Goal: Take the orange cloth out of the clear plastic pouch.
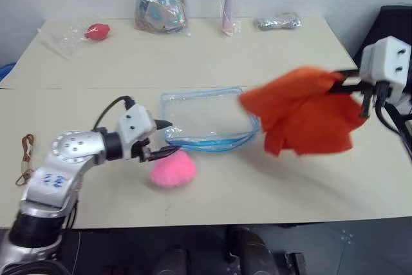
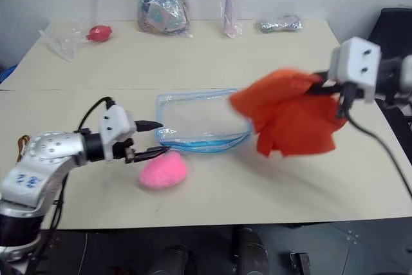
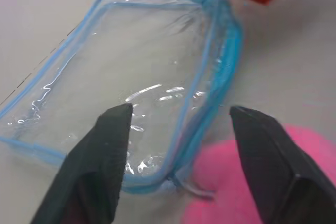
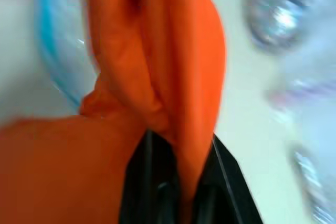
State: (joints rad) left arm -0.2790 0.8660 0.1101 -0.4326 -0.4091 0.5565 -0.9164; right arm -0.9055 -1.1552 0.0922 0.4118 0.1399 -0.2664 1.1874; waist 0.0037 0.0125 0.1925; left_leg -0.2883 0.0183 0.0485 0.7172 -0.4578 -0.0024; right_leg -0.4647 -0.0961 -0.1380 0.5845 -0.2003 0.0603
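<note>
A pale table [image 1: 193, 56] seen from above the robot's arms. At the far left edge lies a small brown cord [image 1: 27, 152]. Further back on the left, a red ball [image 1: 98, 31] sits in a crumpled clear bag. Nearer the front, the left gripper [image 1: 166, 137] points toward the table's middle, its two black fingers [image 3: 105, 145] spread apart and holding nothing; their tips hover just at the near left corner of the clear plastic pouch [image 1: 206, 117]. A fluffy pink pompom [image 1: 172, 169] lies just beside that corner, below the fingers. The pouch, edged in light blue, lies flat in the middle of the table and looks empty, its mouth gaping toward the front. At the back stand a bag of patterned items [image 1: 160, 8] and a small silvery packet [image 1: 277, 22]. On the right, the right gripper [image 1: 338, 85] is raised above the table with its fingers pressed together on the orange cloth [image 1: 302, 111], which hangs free in the air, clear of the pouch.

The removal step appears essentially done. The next move likely calls for setting the cloth down on bare table, well apart from the pouch.
</note>
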